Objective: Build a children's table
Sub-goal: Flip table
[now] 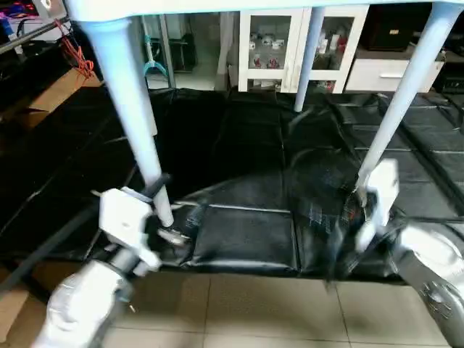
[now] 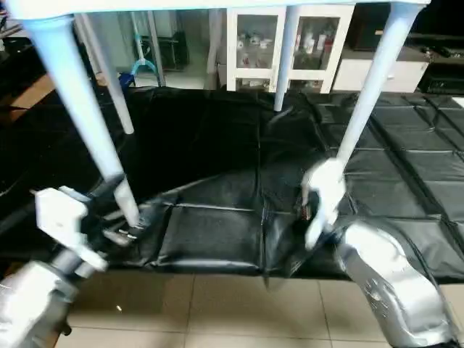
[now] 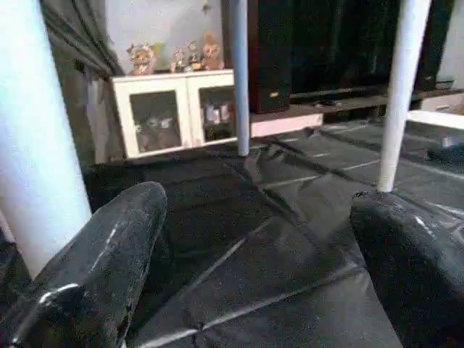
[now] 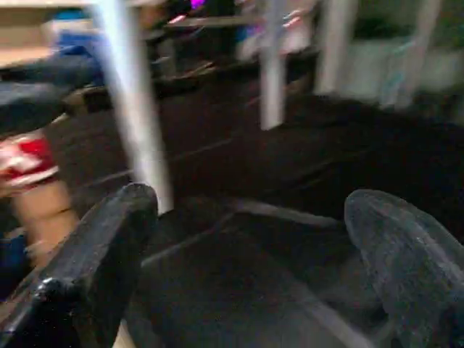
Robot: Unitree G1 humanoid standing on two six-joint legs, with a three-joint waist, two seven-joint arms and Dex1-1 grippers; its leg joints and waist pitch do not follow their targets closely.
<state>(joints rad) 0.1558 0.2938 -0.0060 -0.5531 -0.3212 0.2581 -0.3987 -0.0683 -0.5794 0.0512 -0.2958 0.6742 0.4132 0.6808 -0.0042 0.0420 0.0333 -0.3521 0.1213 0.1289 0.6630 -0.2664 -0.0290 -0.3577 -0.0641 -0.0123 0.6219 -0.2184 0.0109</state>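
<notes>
The children's table [image 1: 217, 6] is seen standing upright on its four legs on a black quilted mat [image 1: 239, 232], which is spread over a work table above a pale tiled floor [image 1: 239, 312]; assembly is judged all but done. It is taken to be light, hollow moulded plastic: stiff enough to keep its shape, smooth and rather slippery, apt to skid or tip if pushed high up. A hold is best taken low on a leg, where the taper is thinnest, or under the tabletop edge; the legs are judged to sit by push fit alone, so a sideways pull could loosen one. The near-left leg [image 1: 130, 109] and near-right leg [image 1: 406, 94] are long white tapered tubes narrowing toward the mat; two far legs [image 1: 308, 58] are seen behind. The left tool [image 1: 163, 217] is noted at the foot of the near-left leg, fingers [image 3: 101, 268] spread wide, nothing held, the leg just beside one finger. The right tool [image 4: 246, 275] is likewise spread apart and empty, close by the near-right leg's foot. A white glass-door cabinet [image 1: 301, 47] stands behind
</notes>
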